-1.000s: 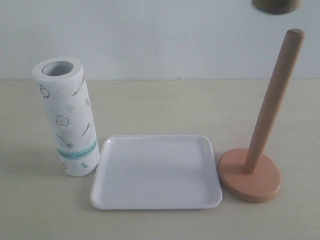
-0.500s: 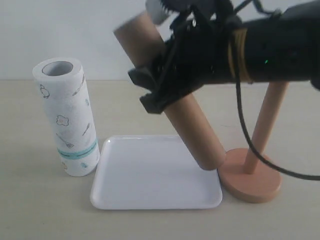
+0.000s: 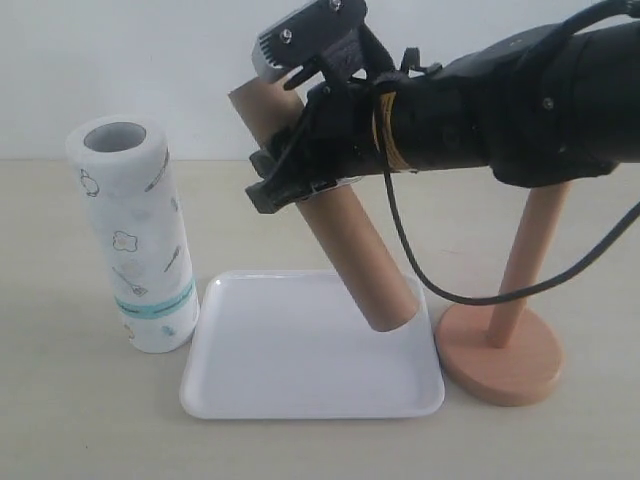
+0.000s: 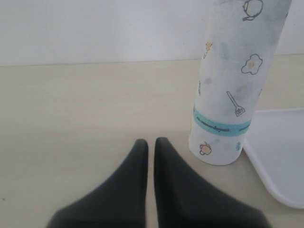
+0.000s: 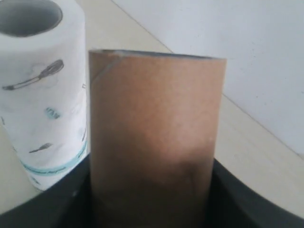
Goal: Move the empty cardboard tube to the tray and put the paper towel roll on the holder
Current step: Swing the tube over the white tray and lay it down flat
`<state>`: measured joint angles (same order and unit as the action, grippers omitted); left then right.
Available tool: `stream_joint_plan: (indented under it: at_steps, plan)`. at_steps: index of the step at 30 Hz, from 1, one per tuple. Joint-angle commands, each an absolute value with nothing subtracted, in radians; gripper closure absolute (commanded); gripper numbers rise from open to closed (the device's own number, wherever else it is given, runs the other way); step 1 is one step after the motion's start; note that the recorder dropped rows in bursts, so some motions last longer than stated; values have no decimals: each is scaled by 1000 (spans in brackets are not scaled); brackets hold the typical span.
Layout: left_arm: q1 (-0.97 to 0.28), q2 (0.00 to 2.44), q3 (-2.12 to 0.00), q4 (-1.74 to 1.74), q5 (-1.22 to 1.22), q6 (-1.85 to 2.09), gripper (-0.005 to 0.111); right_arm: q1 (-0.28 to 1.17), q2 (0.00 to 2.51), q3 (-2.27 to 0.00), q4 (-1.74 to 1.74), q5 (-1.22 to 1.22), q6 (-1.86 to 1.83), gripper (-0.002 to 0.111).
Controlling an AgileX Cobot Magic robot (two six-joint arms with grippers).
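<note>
Now, right gripper (image 3: 305, 182): we are clamping it on the upper part of the empty cardboard tube (image 3: 365, 270), jaws pressed against the brown wall from both sides.
Tube: we are holding it tilted, its top end rising above the jaws and its open bottom end slanting down below them.
Tray (image 3: 260, 400): it is lying directly beneath the right gripper. The tube's lower end is hanging over the corner nearest the holder, and we cannot tell whether it is touching.
Step in hand: we are judging this to be the first half of the task, bringing the tube to the tray, with the tube not yet laid down.
Next move: we are expecting to level the tube, lower it flat inside the rim, and only then part the jaws. Being round, it is likely to roll, so the release should be low.
Holder (image 3: 525, 260): it is standing upright behind the right arm, pole bare.
Left gripper (image 4: 150, 147): we are keeping its fingers together, gripping nothing.
Paper towel roll (image 3: 135, 240): it is standing upright just ahead of the left gripper, beside the tray and farthest from the holder.
</note>
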<state>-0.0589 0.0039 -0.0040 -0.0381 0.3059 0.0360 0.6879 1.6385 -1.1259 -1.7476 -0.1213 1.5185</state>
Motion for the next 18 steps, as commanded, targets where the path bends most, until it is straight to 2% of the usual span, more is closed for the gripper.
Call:
stream_joint_plan:
  at_steps: [1,8,10,14,18]
  plan:
    - [-56,0,0,-41,306,31,102,690,1641,-1138,-1744,-138,1476,109]
    - [-56,0,0,-41,306,31,102,698,1649,-1125,-1744,-168,1130,109]
    - [-56,0,0,-41,306,31,102,724,1649,-1113,-1744,-66,1047,109]
    - [-56,0,0,-41,306,31,102,816,1650,-1087,-1739,306,855,109]
    - [-56,0,0,-41,306,31,102,859,1650,-1089,-1421,425,519,109]
